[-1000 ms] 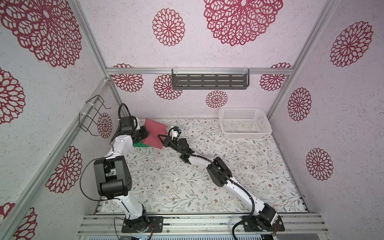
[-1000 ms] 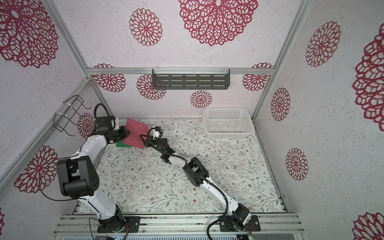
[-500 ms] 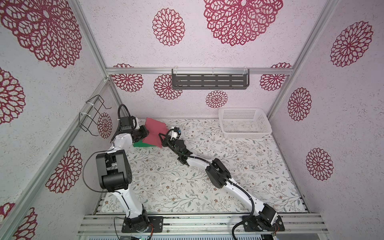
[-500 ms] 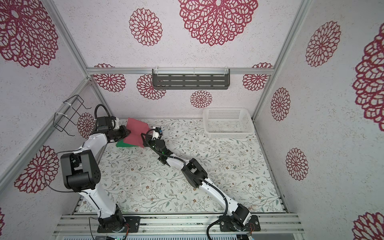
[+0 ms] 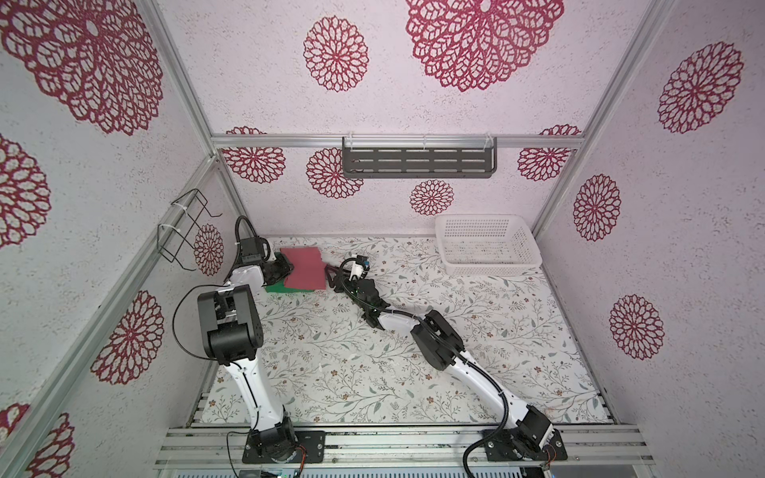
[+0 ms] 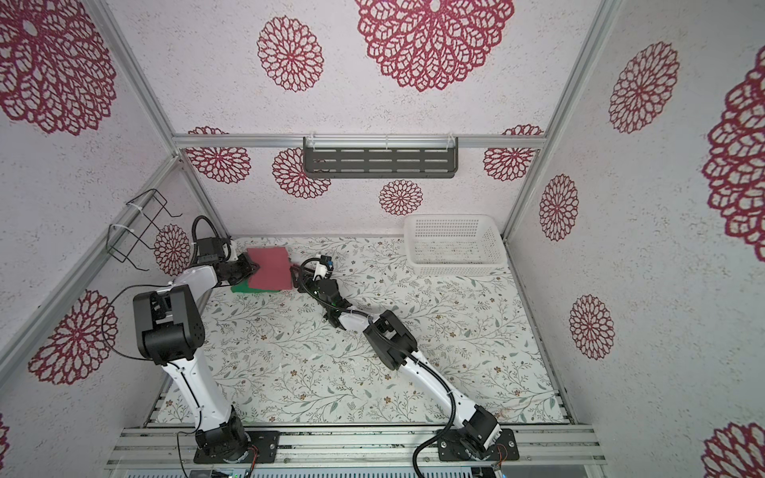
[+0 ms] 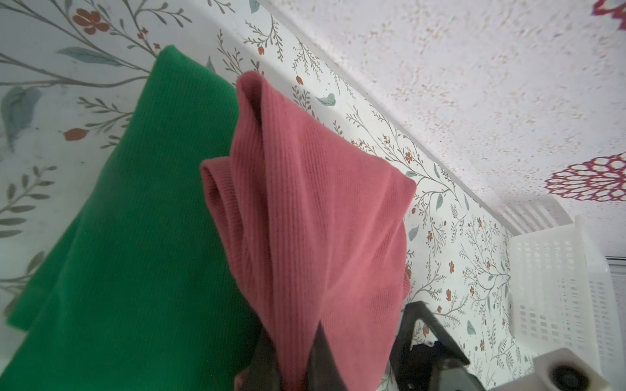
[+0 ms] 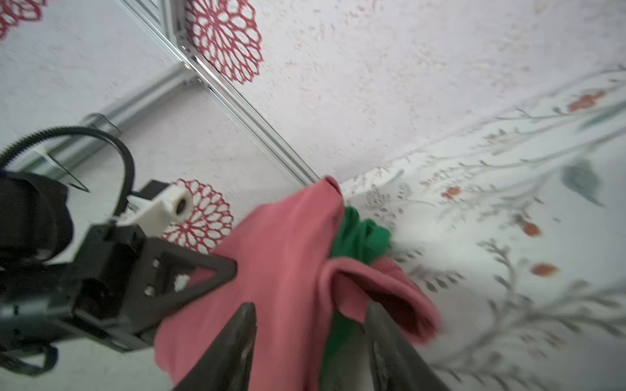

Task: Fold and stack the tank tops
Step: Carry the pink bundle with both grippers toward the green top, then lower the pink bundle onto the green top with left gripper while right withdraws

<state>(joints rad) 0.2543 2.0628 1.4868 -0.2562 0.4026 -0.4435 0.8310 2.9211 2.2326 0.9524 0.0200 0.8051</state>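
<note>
Nearest you, both arm bases sit on a metal rail (image 5: 414, 440). Beyond it the floral-printed surface (image 5: 372, 364) runs back to walls papered with red rosettes. At its far left corner, in both top views, the pinkish red tank top (image 5: 303, 269) lies folded on the green tank top (image 5: 276, 288), and only a green strip shows along the near edge. Your left claw (image 5: 285, 268) meets the stack from the left and your right claw (image 5: 331, 276) from the right. A white basket (image 5: 488, 271) stands at the far right corner. A dark slotted shelf (image 5: 418, 163) hangs on the back wall and a wire rack (image 5: 182, 231) on the left wall.

From above, the claw tips are too small and dark to read. The left wrist view shows the left claw's fingers (image 7: 323, 359) pinched together on a lifted part of the pinkish red tank top, with the green one flat beneath. The blurred right wrist view shows the right claw's fingers (image 8: 244, 325) standing apart, astride that top's edge. You cannot tell whether either finger touches the cloth. How much green lies under the red is hidden.
</note>
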